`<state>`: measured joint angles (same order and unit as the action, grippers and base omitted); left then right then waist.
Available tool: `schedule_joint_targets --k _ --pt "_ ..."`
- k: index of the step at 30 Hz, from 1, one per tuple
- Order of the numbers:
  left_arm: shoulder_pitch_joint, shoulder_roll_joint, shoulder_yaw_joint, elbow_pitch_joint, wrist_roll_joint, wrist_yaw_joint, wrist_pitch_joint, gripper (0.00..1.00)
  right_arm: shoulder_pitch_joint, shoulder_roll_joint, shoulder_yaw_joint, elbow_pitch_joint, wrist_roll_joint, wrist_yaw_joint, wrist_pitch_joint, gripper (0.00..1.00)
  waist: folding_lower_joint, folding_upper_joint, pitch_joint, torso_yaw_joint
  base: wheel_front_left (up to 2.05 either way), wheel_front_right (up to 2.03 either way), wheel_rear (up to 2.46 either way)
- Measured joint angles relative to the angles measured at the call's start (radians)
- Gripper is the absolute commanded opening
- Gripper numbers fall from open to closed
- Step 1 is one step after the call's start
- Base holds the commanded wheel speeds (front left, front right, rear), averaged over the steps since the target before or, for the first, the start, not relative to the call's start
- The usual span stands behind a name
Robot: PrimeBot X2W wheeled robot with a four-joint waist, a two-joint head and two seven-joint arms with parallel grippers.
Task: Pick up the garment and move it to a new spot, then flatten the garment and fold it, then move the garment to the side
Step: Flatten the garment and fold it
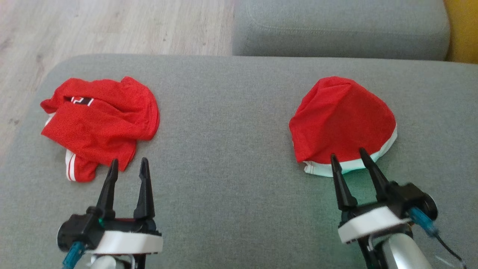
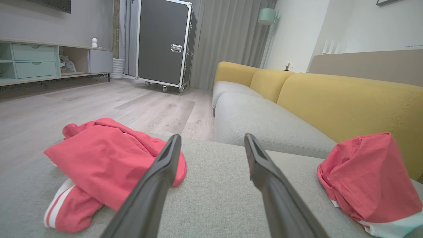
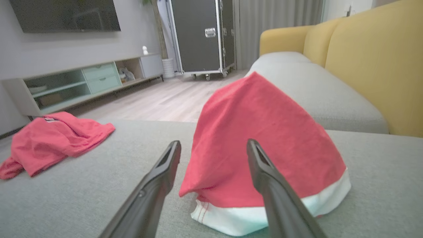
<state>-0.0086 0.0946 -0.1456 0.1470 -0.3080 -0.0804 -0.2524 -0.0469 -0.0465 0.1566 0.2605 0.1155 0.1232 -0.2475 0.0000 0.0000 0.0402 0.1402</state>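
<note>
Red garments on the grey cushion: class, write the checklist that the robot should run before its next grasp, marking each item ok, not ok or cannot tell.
1. Open left hand: ok.
2. Open right hand: ok.
3. Right hand facing the white hem of the mounded garment: ok.
4. Flattened crumpled garment: not ok, bunched.
5. Bare grey cushion between the garments: ok.
6. Either hand touching fabric: cannot tell.
</note>
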Motion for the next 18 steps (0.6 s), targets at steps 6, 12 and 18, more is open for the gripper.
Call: schedule_joint_targets --k 6,12,18 --pt "-0.045 -0.026 0.017 0.008 0.011 -0.023 0.000 1.00 -0.117 -0.001 0.022 0.160 -0.003 0.000 0.095 1.00 0.0000 0.0000 0.050 0.006 0.00 0.00 0.00" --pt "-0.099 -0.042 0.015 0.022 0.020 -0.035 0.000 1.00 -0.244 -0.002 0.014 0.368 -0.065 0.000 0.188 1.00 0.0002 0.0000 0.093 0.037 0.00 0.00 0.00" --pt "-0.115 -0.045 0.013 0.039 0.020 -0.043 0.000 1.00 -0.318 -0.002 0.012 0.501 -0.109 0.000 0.205 1.00 0.0001 0.0000 0.110 0.073 0.00 0.00 0.00"
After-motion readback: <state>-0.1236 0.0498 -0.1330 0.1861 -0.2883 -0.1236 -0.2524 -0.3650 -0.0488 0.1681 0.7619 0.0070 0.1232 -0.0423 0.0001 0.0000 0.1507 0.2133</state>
